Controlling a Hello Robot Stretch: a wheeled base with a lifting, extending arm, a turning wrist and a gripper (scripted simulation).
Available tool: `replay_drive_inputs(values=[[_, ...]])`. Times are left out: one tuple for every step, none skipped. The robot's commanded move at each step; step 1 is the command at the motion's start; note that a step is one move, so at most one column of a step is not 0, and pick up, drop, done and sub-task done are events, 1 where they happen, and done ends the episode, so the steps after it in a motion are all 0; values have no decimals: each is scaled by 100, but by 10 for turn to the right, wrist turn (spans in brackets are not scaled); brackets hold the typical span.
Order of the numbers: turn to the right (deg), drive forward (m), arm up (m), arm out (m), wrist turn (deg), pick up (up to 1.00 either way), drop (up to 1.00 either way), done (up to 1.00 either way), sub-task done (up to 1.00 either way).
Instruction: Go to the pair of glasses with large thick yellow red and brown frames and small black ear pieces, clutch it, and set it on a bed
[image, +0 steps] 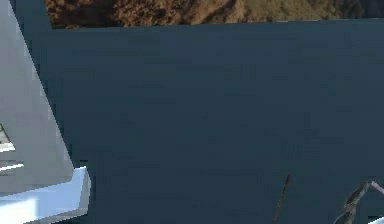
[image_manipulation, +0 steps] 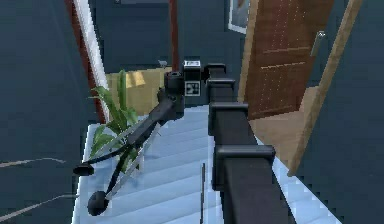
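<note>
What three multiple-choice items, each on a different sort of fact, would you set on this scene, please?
1. Where is the wooden door? A left of the arm; B right of the arm; C under it.
2. What colour is the forward view's wall? A dark blue; B yellow; C white.
3. How does the plant stand? A lying flat; B upside down; C upright.
Answers: B, the arm side view shows the door right of the arm; A, the wall is plainly dark blue; C, its leaves rise.
</note>
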Motion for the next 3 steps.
replay_drive_inputs(values=[[0,0,0,0,390,0,0,0,0],[0,0,-50,0,0,0,0,0,0],[0,0,-4,0,0,0,0,0,0]])
